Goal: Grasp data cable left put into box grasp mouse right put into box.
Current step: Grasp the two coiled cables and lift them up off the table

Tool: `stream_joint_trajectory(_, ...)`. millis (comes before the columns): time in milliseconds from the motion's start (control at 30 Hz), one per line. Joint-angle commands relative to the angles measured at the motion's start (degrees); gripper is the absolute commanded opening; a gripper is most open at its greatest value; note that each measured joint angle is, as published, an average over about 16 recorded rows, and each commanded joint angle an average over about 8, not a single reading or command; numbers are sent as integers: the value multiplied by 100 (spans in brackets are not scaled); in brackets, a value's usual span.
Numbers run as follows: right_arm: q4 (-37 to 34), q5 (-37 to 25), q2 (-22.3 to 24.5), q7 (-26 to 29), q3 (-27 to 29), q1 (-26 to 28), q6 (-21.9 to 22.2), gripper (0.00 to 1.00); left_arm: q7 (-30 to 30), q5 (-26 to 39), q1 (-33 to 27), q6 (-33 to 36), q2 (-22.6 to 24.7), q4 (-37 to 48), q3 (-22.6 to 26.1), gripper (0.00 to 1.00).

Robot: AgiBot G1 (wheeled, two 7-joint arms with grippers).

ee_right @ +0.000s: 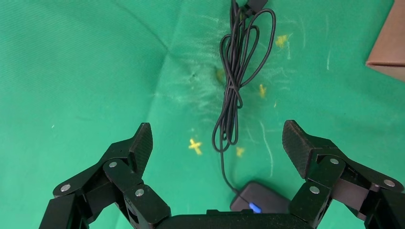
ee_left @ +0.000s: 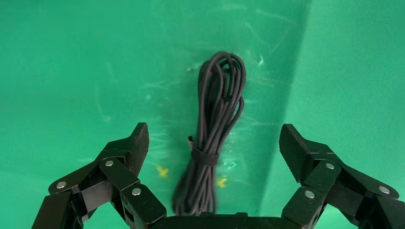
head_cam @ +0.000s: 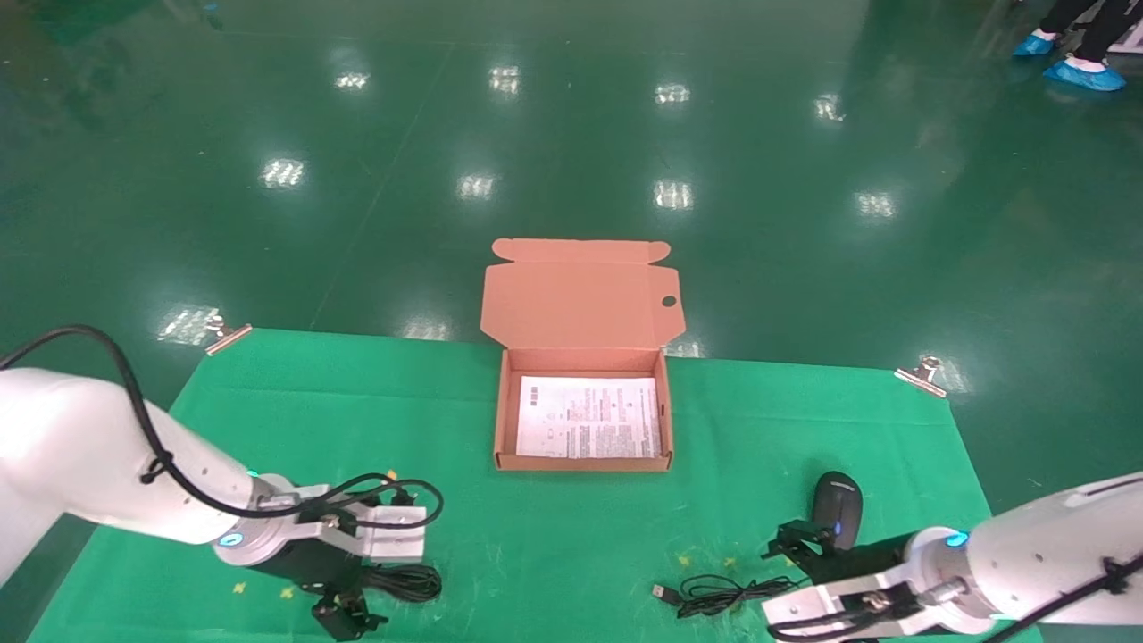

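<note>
The data cable (ee_left: 215, 129), a black bundle tied with a strap, lies on the green cloth at the front left (head_cam: 406, 580). My left gripper (ee_left: 213, 133) hangs open just above it, one finger on each side (head_cam: 346, 618). The black mouse (head_cam: 838, 509) sits at the front right, and its thin cord (head_cam: 723, 594) runs left to a USB plug (head_cam: 663, 591). My right gripper (head_cam: 797, 545) is open and holds nothing. In the right wrist view it (ee_right: 217, 130) hovers over the mouse (ee_right: 260, 200) and cord (ee_right: 236, 81). The orange box (head_cam: 580, 463) stands open mid-table, paper inside.
The box lid (head_cam: 580, 295) leans back past the table's far edge. A corner of the box (ee_right: 389, 43) shows in the right wrist view. Metal clips (head_cam: 228, 335) (head_cam: 920, 373) pin the green cloth (head_cam: 554, 536) at its far corners. Small yellow marks dot the cloth.
</note>
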Motion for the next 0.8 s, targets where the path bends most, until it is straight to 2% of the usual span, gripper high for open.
stream_joint_trajectory(33,-141,-18,-79,-17,-11,-43,84,100,90,-29,-33,-63,85,335,-11,100)
stream_joint_trajectory(433,-1140,-116,-536,-479,-7,-203,807,100,686,-63,-239,-473,432,1614,-42,100)
stream_joint_trajectory(467,-1232,-104,-578,-530,-5,-200,838,99,724,-65,-250,-500,449,1689,-43,92)
stream_joint_trajectory(500,-1324,-85,-619,-582,-1,-196,868,90,762,-58,-262,-536,466,1763,-42,80)
stream_joint_trajectory(700,-1718,21,-775,-824,28,-182,986,15,917,-11,-304,-753,536,2088,-36,5)
stream_joint_trajectory(733,-1752,33,-787,-847,31,-181,996,4,929,-4,-305,-784,543,2118,-35,0)
stream_joint_trajectory(800,-1791,41,-801,-870,32,-181,1009,0,942,-7,-305,-816,552,2155,-39,0)
